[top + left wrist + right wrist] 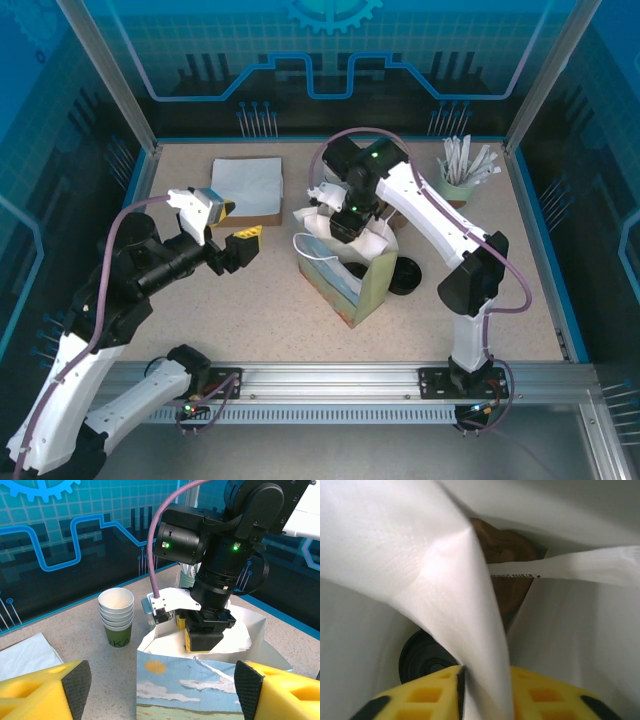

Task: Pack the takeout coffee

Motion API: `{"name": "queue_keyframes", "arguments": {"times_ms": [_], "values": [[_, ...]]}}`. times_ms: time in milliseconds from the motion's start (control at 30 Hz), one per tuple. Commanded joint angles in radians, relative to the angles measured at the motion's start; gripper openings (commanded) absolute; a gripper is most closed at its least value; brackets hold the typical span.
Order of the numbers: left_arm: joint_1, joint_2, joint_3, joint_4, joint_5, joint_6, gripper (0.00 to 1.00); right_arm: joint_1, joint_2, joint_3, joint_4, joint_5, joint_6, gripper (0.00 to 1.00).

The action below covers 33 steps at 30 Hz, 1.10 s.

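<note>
The placing step is being judged as nearly finished: the coffee (422, 657) is being shown from above at the lower left of the right wrist frame, deep inside the bag (365, 290). The right gripper (486, 680) is being held in the bag mouth with a fold of white napkin between its fingers (420, 695); whether that fold is being pinched cannot be told. The left gripper (235, 225) is being held wide open, empty, at centre left. Next, a straight lift clear of the napkin is being called for.

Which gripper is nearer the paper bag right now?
Right. The right gripper is down in the mouth of the paper bag; the left gripper hovers off its left side, clear of it.
</note>
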State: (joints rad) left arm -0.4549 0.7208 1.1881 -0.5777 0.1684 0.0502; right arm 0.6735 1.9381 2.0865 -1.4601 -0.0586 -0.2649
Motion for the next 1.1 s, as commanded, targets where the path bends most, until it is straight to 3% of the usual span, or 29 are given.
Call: {"name": "queue_keyframes", "arguments": {"times_ms": [0, 100, 233, 467, 633, 833, 1067], "values": [[-0.005, 0.0, -0.016, 0.028, -0.006, -0.019, 0.79, -0.003, -0.09, 0.002, 0.013, 0.015, 0.003, 0.39], [-0.005, 0.003, -0.024, 0.048, 0.0, -0.038, 0.79, -0.006, -0.134, 0.026, 0.015, 0.027, 0.015, 0.49], [-0.005, 0.01, -0.042, 0.084, -0.023, -0.08, 0.81, -0.009, -0.205, 0.036, 0.021, 0.043, 0.033, 0.54], [-0.005, 0.034, -0.105, 0.13, -0.216, -0.208, 0.87, -0.058, -0.422, -0.088, 0.137, 0.1, 0.106, 0.67], [0.003, 0.031, -0.142, 0.141, -0.387, -0.275, 0.94, -0.161, -0.642, -0.306, 0.29, 0.159, 0.162, 0.8], [0.078, 0.028, -0.199, 0.105, -0.457, -0.356, 0.99, -0.365, -0.893, -0.629, 0.479, 0.18, 0.243, 1.0], [0.217, 0.026, -0.338, 0.1, -0.487, -0.475, 0.99, -0.542, -1.098, -1.023, 0.704, 0.237, 0.301, 1.0]]}}
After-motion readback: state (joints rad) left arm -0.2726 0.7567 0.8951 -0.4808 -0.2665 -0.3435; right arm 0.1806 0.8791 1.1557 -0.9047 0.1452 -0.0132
